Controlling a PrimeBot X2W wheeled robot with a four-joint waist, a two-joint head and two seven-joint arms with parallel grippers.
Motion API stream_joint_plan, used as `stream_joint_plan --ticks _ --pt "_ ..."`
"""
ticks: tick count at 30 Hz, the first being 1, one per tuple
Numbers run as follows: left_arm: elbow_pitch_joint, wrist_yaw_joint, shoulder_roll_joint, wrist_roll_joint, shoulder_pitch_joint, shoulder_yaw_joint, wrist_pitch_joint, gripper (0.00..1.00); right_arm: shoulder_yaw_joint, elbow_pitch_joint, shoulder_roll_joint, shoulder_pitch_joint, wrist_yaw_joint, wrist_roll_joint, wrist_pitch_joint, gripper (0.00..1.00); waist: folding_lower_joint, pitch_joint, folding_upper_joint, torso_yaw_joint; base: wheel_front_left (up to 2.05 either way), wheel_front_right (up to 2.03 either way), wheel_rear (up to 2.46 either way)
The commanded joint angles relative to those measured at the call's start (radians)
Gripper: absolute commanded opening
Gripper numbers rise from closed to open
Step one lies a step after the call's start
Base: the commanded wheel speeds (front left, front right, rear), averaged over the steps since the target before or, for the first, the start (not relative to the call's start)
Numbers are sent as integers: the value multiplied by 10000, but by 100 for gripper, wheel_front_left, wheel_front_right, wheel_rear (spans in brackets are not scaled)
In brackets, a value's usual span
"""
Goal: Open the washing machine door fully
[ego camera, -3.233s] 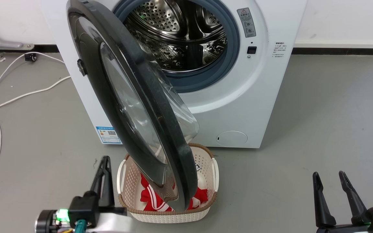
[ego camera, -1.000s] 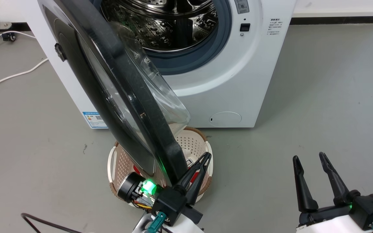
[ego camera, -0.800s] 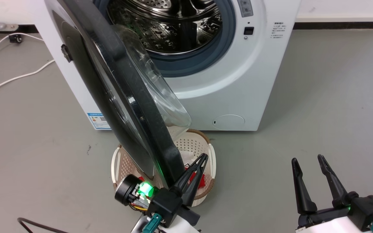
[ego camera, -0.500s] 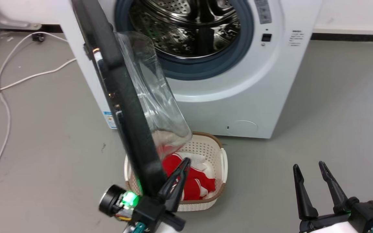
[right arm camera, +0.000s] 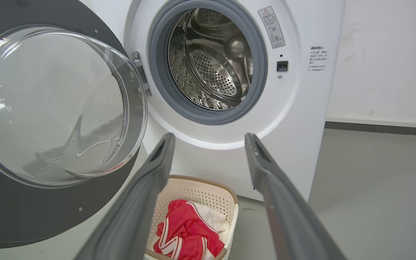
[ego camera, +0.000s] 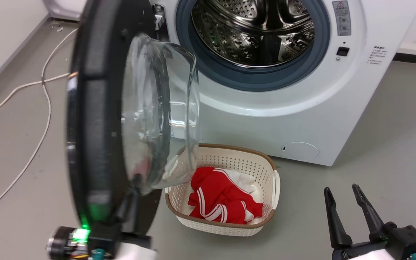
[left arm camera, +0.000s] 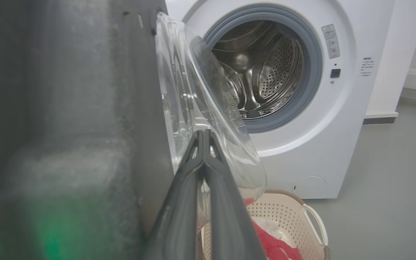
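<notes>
The washing machine door [ego camera: 96,119] stands swung out to the left of the white washing machine [ego camera: 338,108]. Its black rim faces me nearly edge-on and its clear glass bowl [ego camera: 157,115] bulges to the right. My left gripper [ego camera: 133,193] is shut with nothing in it, and its fingers lie against the door's inner side at the lower rim. In the left wrist view the shut left gripper [left arm camera: 203,134] points up along the glass bowl [left arm camera: 211,119], beside the rim [left arm camera: 67,108]. My right gripper [ego camera: 345,193] hangs open at the lower right, apart from everything. The right wrist view shows the door [right arm camera: 31,213] wide open on its hinge [right arm camera: 139,70].
The steel drum mouth [ego camera: 255,32] with its grey ring is uncovered. A cream basket [ego camera: 226,225] holding red and white clothing [ego camera: 222,200] stands on the floor before the washer, just right of the door. White cables [ego camera: 45,108] trail over the grey floor at the left.
The door has swung farther open to the left, with my shut left gripper on its inner side. The head view has shifted too. My right gripper has stayed open but moved a little.
</notes>
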Motion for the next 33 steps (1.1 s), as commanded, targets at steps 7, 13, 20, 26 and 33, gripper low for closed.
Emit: stream_joint_plan --ticks 7,13,20,26,33 --pt "-125 431 249 -360 284 1697 54 0 -30 73 16 30 -9 -61 -21 100 1 251 -1 259 0 0 0" --pt "242 375 242 -714 202 2952 54 0 -11 51 15 -135 -9 -187 -21 100 1 528 -1 256 0 0 0" --pt "683 277 131 -993 -362 4365 53 0 -33 -4 15 -383 -9 -408 -20 100 1 1032 -1 180 0 0 0" --pt "1124 134 5 -1064 -969 5529 54 0 -57 -60 15 -636 -10 -605 -21 100 1 1545 -1 83 0 0 0" --pt "1900 -154 114 -1101 -1743 6911 58 0 -41 -126 15 -930 -10 -827 -21 100 1 2057 -1 -96 0 0 0"
